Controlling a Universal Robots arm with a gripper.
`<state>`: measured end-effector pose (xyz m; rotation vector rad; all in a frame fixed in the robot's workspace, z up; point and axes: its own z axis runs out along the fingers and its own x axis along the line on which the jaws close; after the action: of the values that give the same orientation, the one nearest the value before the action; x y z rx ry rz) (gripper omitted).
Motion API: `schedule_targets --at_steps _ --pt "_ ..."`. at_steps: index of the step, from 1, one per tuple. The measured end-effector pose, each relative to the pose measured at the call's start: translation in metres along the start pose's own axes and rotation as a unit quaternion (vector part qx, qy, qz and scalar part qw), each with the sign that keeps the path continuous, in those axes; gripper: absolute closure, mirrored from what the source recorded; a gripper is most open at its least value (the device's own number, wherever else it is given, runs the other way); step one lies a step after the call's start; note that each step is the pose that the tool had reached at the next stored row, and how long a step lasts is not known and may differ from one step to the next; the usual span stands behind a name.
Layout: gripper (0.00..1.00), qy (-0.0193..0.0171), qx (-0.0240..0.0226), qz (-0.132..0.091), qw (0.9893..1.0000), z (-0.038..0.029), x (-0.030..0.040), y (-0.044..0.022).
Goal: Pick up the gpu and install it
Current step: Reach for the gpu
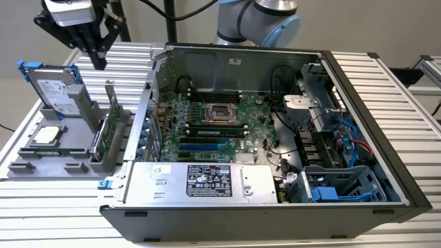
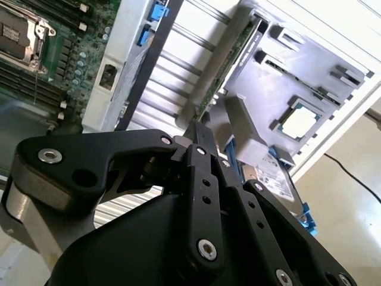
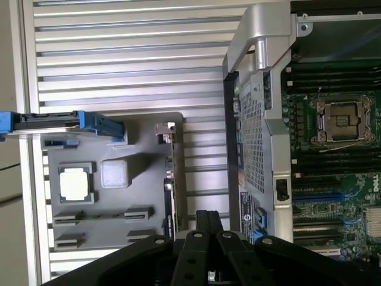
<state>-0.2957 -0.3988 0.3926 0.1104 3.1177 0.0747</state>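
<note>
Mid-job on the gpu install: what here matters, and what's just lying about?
Job: gpu, upright in the grey holder; gripper above it; open computer case.
Lying about: hard drive, processor chip, memory stick.

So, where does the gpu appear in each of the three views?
Exterior view: the gpu stands on edge in the grey holder, next to the computer case.
Second wrist view: edge-on, between holder and case.
First wrist view: edge-on, likewise.
Shared landmark: the processor lying in the holder.
</note>
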Motion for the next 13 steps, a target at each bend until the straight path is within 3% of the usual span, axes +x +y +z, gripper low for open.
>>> schedule_targets --at_steps 13 --pt "1.00 0.0000 0.0000 0.000 1.0000 -0.0003 0.0139 -0.0010"
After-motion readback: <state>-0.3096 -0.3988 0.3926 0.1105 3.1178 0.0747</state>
